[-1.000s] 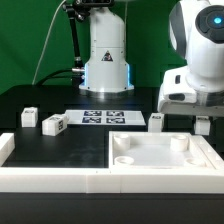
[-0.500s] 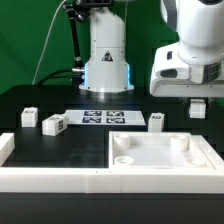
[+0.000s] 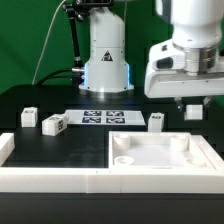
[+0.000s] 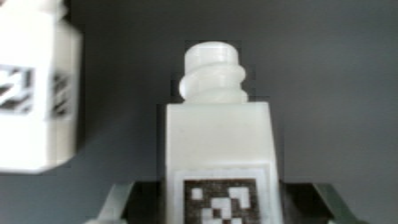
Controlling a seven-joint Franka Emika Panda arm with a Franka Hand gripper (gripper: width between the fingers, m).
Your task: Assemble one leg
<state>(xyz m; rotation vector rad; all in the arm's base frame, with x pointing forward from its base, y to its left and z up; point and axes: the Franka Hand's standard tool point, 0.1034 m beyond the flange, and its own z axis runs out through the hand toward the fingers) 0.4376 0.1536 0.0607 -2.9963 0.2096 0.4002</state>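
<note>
My gripper (image 3: 192, 108) hangs at the exterior view's right, above the far right corner of the large white square panel (image 3: 160, 152). It is shut on a small white leg (image 3: 193, 109) and holds it clear of the table. In the wrist view the held leg (image 4: 221, 120) stands between the jaws of the gripper (image 4: 222, 206), its knobbed peg end pointing away and its marker tag showing. Another leg (image 4: 36, 90) lies beside it below. Three more legs rest on the black table: two at the left (image 3: 29, 115) (image 3: 53, 124) and one by the panel (image 3: 156, 121).
The marker board (image 3: 105, 118) lies flat in front of the robot base (image 3: 106, 60). A white raised rail (image 3: 50, 180) runs along the front and left of the table. The panel has round sockets at its corners.
My gripper has risen with the leg in it and shifted a little toward the exterior view's left. The legs on the table and the panel have not moved.
</note>
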